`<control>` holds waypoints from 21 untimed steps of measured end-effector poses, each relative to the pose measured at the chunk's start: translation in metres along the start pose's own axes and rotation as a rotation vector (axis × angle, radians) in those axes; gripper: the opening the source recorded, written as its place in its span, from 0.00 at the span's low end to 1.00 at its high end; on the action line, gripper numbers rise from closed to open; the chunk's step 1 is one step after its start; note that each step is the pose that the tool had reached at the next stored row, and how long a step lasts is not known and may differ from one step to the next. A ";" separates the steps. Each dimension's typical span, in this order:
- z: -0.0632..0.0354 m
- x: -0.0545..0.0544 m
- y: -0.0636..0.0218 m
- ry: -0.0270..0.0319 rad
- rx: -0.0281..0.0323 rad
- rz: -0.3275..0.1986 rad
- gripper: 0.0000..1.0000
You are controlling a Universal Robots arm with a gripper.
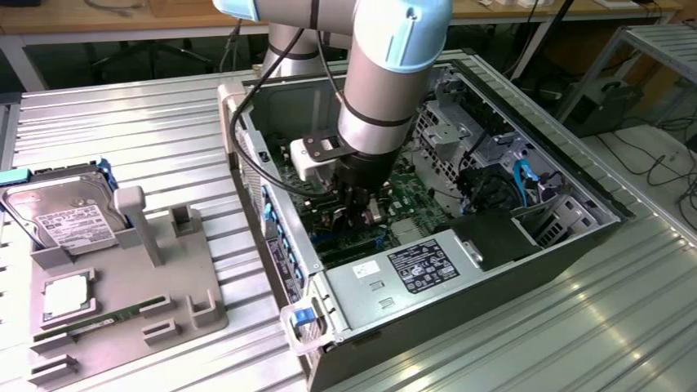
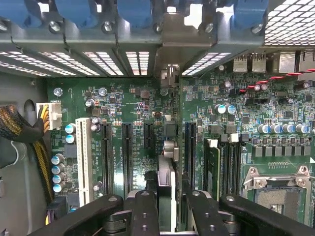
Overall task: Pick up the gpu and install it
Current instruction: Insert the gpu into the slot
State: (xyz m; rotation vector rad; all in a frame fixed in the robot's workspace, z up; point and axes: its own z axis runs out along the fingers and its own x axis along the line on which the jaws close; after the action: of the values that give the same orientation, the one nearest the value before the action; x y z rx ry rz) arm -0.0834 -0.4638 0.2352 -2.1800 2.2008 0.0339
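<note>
My gripper (image 1: pixel 361 214) reaches down into the open computer case (image 1: pixel 566 233), just above the green motherboard (image 1: pixel 419 204). In the wrist view the gpu (image 2: pixel 167 169) is seen edge-on as a thin upright card, and my gripper (image 2: pixel 167 214) is shut on it, with a black finger (image 2: pixel 142 209) on either side. The card stands over the motherboard (image 2: pixel 123 103) between two long black expansion slots (image 2: pixel 127 157). Its silver bracket end (image 2: pixel 170 76) points at the case's rear slot openings. Whether the card's edge sits in a slot cannot be told.
On the exterior view's left, a grey fixture plate (image 1: pixel 163 314) holds a silver hard drive (image 1: pixel 68 224), a processor chip (image 1: pixel 65 296) and a narrow memory stick (image 1: pixel 104 320). Inside the case are the power supply (image 1: pixel 419 265), a white slot (image 2: pixel 82 162) and an empty processor socket (image 2: pixel 278 194).
</note>
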 end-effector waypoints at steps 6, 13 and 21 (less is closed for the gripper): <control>0.0067 0.000 0.0002 0.0019 -0.0010 0.000 0.27; 0.0083 0.000 -0.0001 -0.0027 0.0013 0.000 0.27; -0.0108 -0.002 -0.0002 -0.0002 0.0056 0.000 0.34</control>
State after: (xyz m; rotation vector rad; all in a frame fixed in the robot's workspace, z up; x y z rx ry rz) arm -0.0834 -0.4621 0.2461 -2.1773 2.1978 0.0279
